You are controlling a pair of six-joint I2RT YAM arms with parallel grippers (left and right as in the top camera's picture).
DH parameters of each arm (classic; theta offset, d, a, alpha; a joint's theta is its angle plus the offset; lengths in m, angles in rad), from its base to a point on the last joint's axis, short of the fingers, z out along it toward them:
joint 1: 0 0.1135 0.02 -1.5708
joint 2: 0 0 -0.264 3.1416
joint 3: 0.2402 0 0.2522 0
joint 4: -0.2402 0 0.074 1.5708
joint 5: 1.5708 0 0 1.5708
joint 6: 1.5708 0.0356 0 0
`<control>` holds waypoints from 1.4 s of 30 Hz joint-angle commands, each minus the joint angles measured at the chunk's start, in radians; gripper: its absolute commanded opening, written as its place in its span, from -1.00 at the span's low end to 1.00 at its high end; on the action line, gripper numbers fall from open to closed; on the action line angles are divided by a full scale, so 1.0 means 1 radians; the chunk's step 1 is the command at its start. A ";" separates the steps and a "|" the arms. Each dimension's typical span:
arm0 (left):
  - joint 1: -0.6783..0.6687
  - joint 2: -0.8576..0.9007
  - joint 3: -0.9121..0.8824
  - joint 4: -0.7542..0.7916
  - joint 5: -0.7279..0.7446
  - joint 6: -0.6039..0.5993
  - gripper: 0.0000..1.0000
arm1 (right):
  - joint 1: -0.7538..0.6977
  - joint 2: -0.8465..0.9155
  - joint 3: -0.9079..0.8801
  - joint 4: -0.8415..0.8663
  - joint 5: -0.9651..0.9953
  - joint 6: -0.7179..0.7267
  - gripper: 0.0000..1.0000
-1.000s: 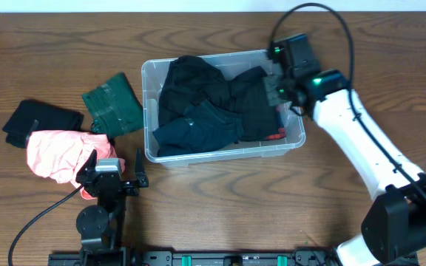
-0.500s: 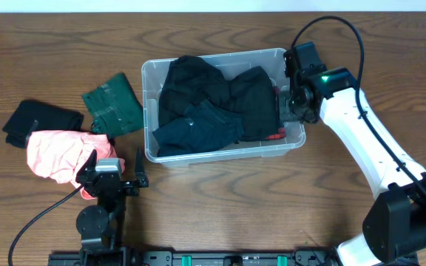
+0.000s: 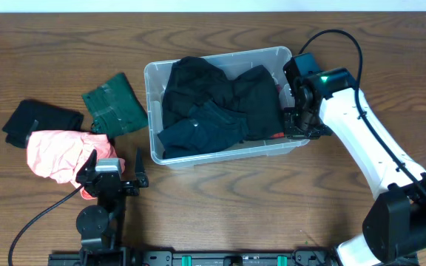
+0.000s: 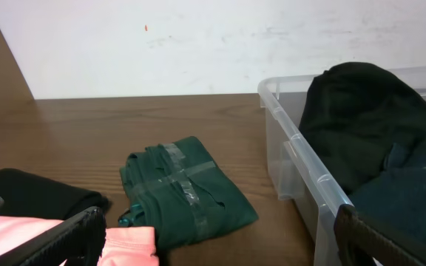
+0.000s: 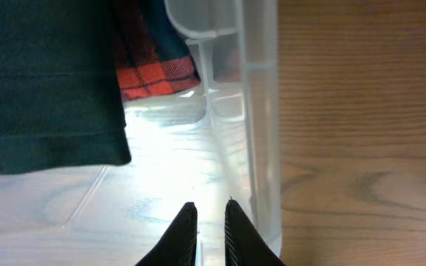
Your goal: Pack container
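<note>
The clear plastic container sits mid-table, filled with black clothes and a red plaid piece near its right end. My right gripper is at the container's right wall, near the front corner. Its jaws are nearly together, holding nothing, just inside that wall. My left gripper hovers at the front left, wide open, nothing between its fingers. The container's left wall shows in the left wrist view.
Left of the container lie a folded dark green garment, a black garment and a pink garment beside my left gripper. A white wall borders the table's far edge.
My right gripper slid along the container's right wall toward the front and stayed shut. The container then shifted slightly right and toward the front. The left arm stayed still.
</note>
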 commanded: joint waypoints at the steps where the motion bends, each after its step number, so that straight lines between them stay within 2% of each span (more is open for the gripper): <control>1: 0.003 -0.006 -0.026 -0.017 0.007 -0.009 0.96 | 0.016 0.006 -0.003 -0.012 -0.038 -0.038 -0.75; 16: 0.003 -0.006 -0.026 -0.017 0.006 -0.009 0.96 | 0.109 0.006 -0.003 -0.097 -0.066 -0.072 -0.81; 25: 0.003 -0.006 -0.026 -0.017 0.006 -0.009 0.96 | 0.068 -0.020 0.018 0.143 -0.042 -0.154 -0.86; 29: 0.003 -0.006 -0.026 -0.017 0.007 -0.009 0.96 | 0.021 -0.097 0.037 0.201 -0.042 -0.158 -0.79; 30: 0.003 -0.006 -0.026 -0.017 0.006 -0.009 0.96 | 0.006 -0.124 0.039 0.211 -0.042 -0.158 -0.71; 31: 0.003 -0.006 -0.026 -0.017 0.007 -0.009 0.96 | -0.010 -0.151 0.039 0.219 -0.042 -0.157 0.02; 32: 0.003 -0.006 -0.026 -0.017 0.007 -0.009 0.96 | -0.029 -0.179 0.039 0.224 -0.042 -0.158 0.98; 37: 0.003 -0.004 -0.026 -0.016 0.011 -0.037 0.96 | -0.129 -0.279 0.039 0.206 -0.042 -0.158 0.99; 42: 0.003 0.008 0.017 -0.092 0.011 -0.185 0.96 | -0.243 -0.315 0.039 0.170 -0.042 -0.158 0.99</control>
